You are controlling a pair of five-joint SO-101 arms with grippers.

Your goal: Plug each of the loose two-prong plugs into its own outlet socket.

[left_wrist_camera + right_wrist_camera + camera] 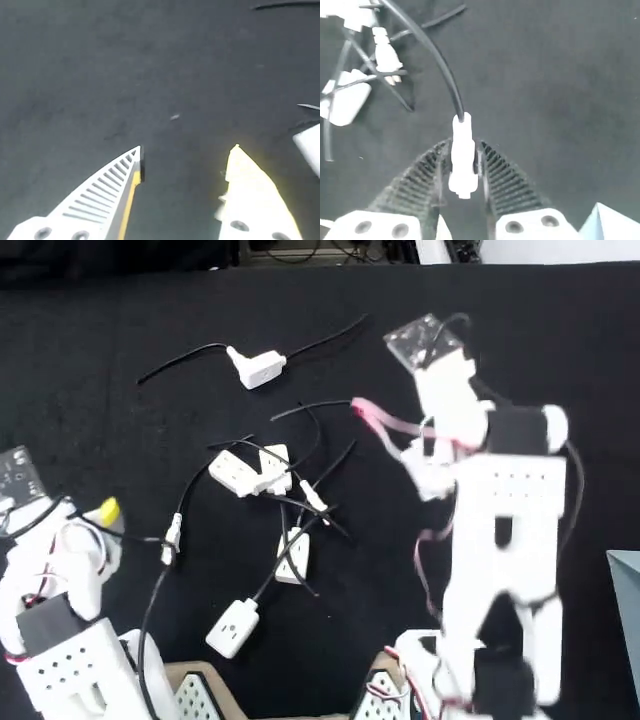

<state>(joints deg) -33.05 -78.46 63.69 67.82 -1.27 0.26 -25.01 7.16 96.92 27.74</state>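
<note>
Across the middle of the black bench (100,360) lie five white outlet sockets. The top socket (262,368) sits at upper centre with a black cord running off each end. A left middle socket (232,472) and a right middle socket (272,468) touch side by side at centre. A lower socket (293,555) lies under crossing cords, and the lowest socket (233,628) sits near the bottom edge.

Three two-prong plugs are out of any socket. The left plug (172,537) lies left of centre, near the left arm (60,590). The tangled plug (314,498) lies among the cords, right of the middle pair. The held plug (462,165) is clamped between the right arm's jaws, its cord (427,55) trailing away. The right arm (500,520) reaches to upper centre-right.

At lower left, the left arm's jaws stand apart over bare bench, holding nothing.
</note>
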